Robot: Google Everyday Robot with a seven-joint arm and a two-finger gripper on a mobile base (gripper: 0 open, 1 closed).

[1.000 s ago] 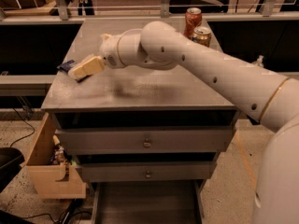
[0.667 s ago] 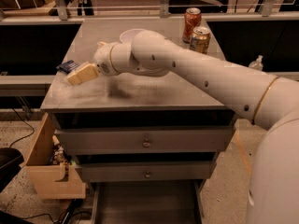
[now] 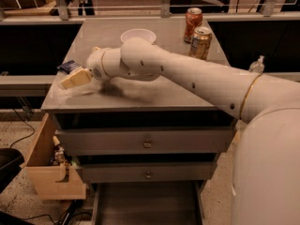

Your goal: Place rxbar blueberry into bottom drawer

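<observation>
The rxbar blueberry point(image 3: 69, 66) lies on the cabinet top point(image 3: 140, 90) near its left edge; only part of its dark blue wrapper shows behind the gripper. My gripper point(image 3: 71, 80), with cream-coloured fingers, reaches left over the top and sits just in front of the bar, close to it. The bottom drawer point(image 3: 145, 204) is the dark tray pulled out at the cabinet's foot, below the two knob-fronted drawers.
A white bowl point(image 3: 138, 34) stands at the back middle of the top. Two cans point(image 3: 192, 24) point(image 3: 200, 42) stand at the back right. A light wooden box point(image 3: 49, 170) hangs at the cabinet's left side. A clear bottle point(image 3: 256, 64) shows at the right.
My arm has swung further left and towards the front, bringing the gripper closer to the bar at the left edge. The bar has not moved.
</observation>
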